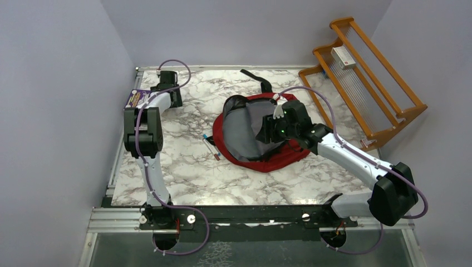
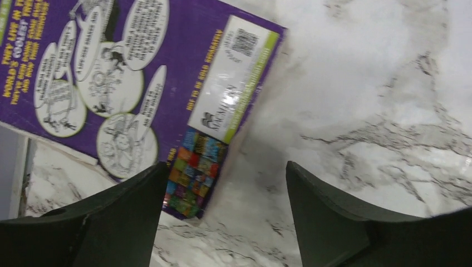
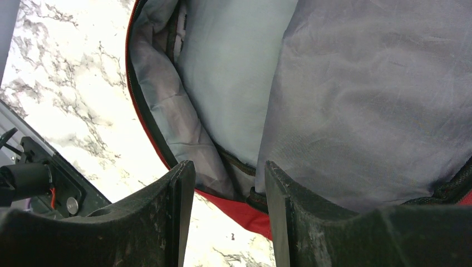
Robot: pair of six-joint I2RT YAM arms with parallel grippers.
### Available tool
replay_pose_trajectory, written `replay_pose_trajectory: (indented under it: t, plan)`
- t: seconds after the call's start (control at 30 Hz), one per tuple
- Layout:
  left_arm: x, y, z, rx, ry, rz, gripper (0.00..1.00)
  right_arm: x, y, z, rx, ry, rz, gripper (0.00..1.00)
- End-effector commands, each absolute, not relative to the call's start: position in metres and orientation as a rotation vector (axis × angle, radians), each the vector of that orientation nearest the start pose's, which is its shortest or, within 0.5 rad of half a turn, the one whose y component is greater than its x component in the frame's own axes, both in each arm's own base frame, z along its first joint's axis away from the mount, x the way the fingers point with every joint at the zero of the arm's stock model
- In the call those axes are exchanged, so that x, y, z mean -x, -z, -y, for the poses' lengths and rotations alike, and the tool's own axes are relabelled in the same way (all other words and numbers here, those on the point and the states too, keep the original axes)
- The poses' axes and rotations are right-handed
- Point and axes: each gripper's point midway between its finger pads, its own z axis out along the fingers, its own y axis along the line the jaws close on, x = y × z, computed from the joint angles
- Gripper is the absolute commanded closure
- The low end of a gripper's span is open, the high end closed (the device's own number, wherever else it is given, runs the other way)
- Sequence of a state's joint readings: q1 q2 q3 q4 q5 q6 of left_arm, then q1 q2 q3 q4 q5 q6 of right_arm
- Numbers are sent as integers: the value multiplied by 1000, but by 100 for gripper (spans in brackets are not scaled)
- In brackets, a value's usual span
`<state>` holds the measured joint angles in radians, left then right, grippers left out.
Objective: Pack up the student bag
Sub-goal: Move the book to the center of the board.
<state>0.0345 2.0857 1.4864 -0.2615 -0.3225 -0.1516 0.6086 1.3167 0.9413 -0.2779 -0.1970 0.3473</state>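
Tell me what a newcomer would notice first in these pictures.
The student bag, red and lying open with grey lining showing, dominates the middle of the marble table, with the right gripper over its opening. At the far left corner the left gripper hangs open above a purple book; an orange wooden rack stands far right.

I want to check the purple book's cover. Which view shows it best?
The left wrist view: the purple book fills its upper left, with the barcode and cartoon bubbles visible, though blurred. The top external view shows only a small purple sliver beside the left arm. The right wrist view doesn't show it.
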Motion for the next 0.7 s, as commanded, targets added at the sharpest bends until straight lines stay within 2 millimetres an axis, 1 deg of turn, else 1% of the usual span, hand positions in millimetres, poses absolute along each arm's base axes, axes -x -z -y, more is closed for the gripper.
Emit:
replay_pose_trajectory:
  t: [0.0,0.07,0.17,0.3,0.43,0.67]
  plan:
    - [-509,-30,-33,134,-350,-2484,17,-277,-165,-257,440,-754,-2236,46]
    - [-513,-30,-33,115,-361,-2482,15,-277,-165,-256,434,-746,-2239,46]
    - [-512,-28,-43,107,-438,-2485,15,-276,-166,-253,424,-742,-2240,46]
    - [-506,-26,-58,82,-535,-2496,17,-274,-164,-254,431,-748,-2247,46]
    - [-501,-22,-70,81,-580,-2514,20,-274,-165,-254,437,-748,-2247,46]
    - [-495,-10,-77,46,-631,-2550,26,-274,-163,-254,432,-747,-2252,46]
